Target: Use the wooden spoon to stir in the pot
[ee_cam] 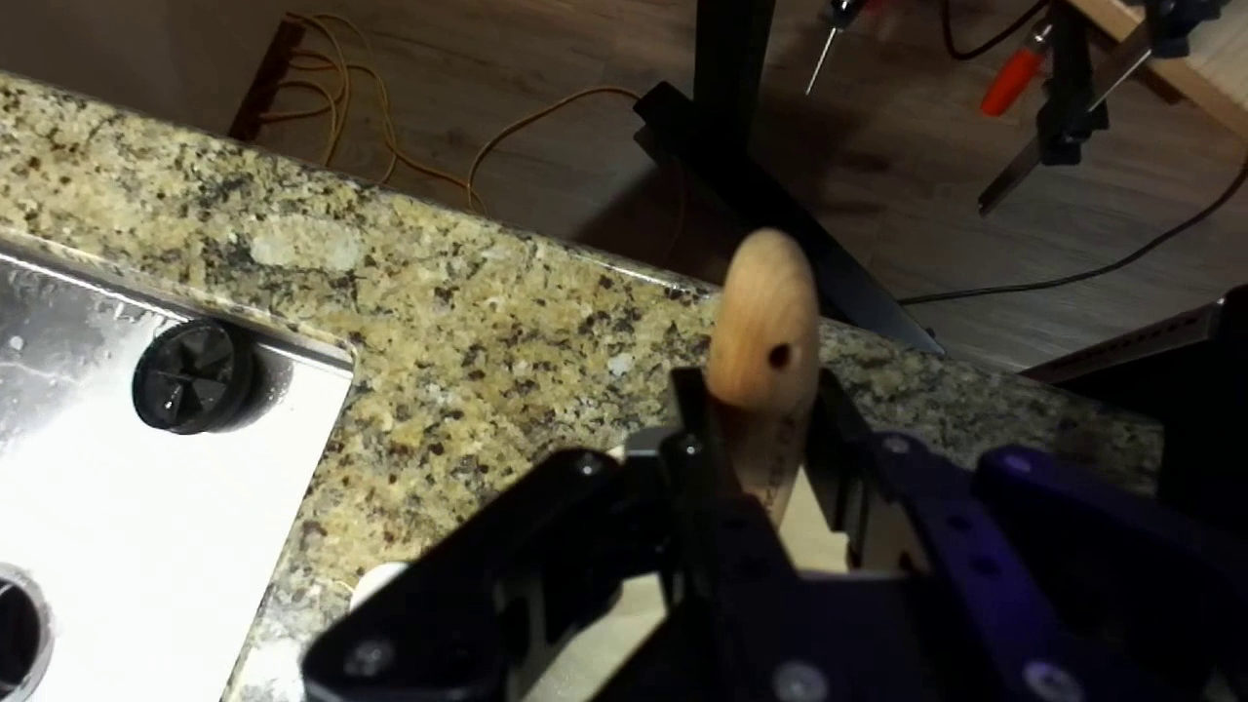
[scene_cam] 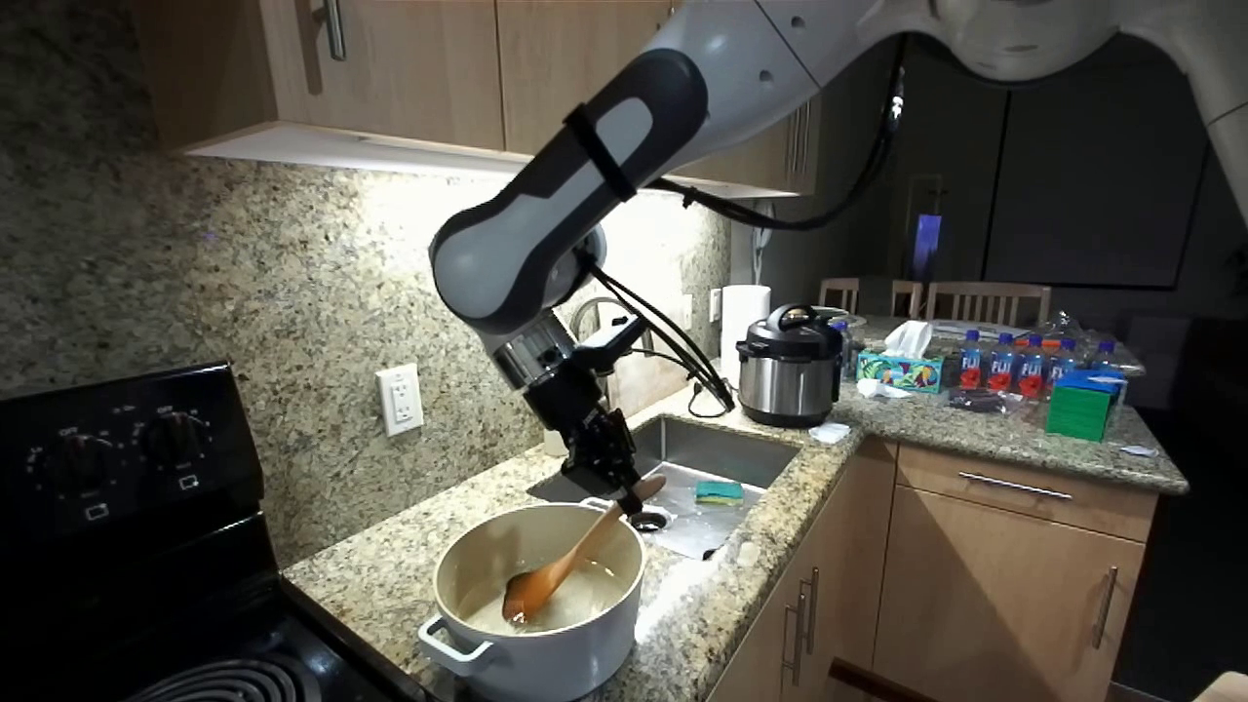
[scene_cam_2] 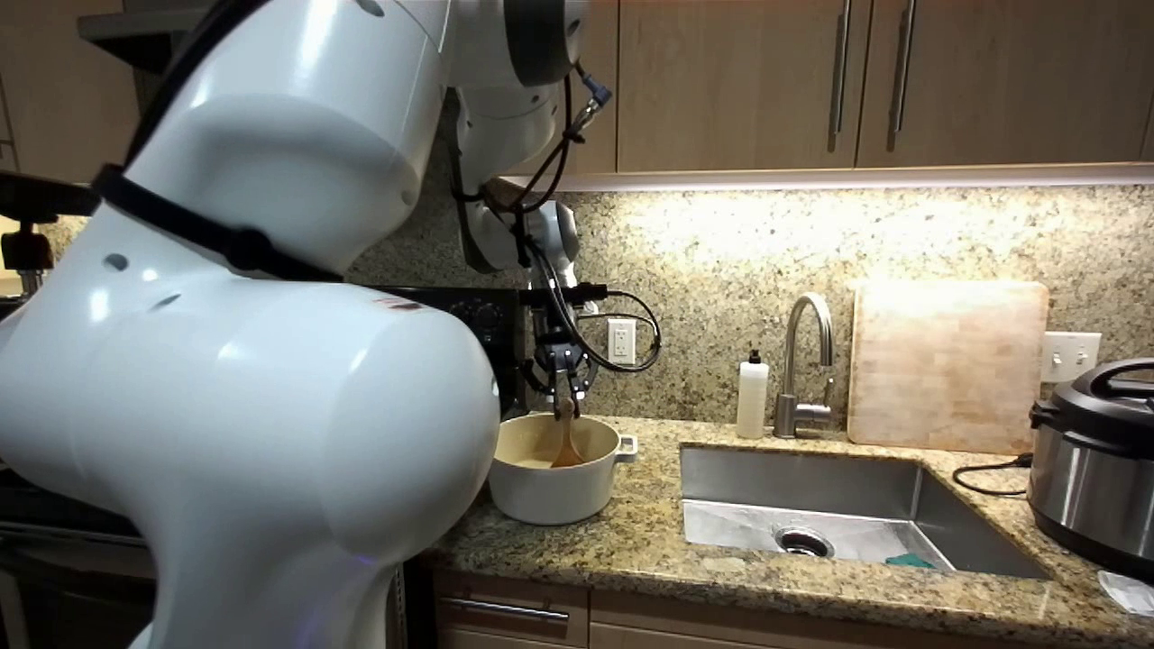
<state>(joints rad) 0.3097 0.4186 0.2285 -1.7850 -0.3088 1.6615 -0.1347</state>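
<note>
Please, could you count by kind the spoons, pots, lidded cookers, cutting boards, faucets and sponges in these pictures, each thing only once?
Wooden spoon: 1
Cream-white pot: 1
Lidded cooker: 1
Cutting board: 1
Faucet: 1
Sponge: 1
Total: 6

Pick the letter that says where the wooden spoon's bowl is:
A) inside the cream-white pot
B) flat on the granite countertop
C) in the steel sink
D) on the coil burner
A: in both exterior views the wooden spoon slants down past the rim of the cream-white pot, its broad end inside, while the pincer grips the handle near its top.
</note>
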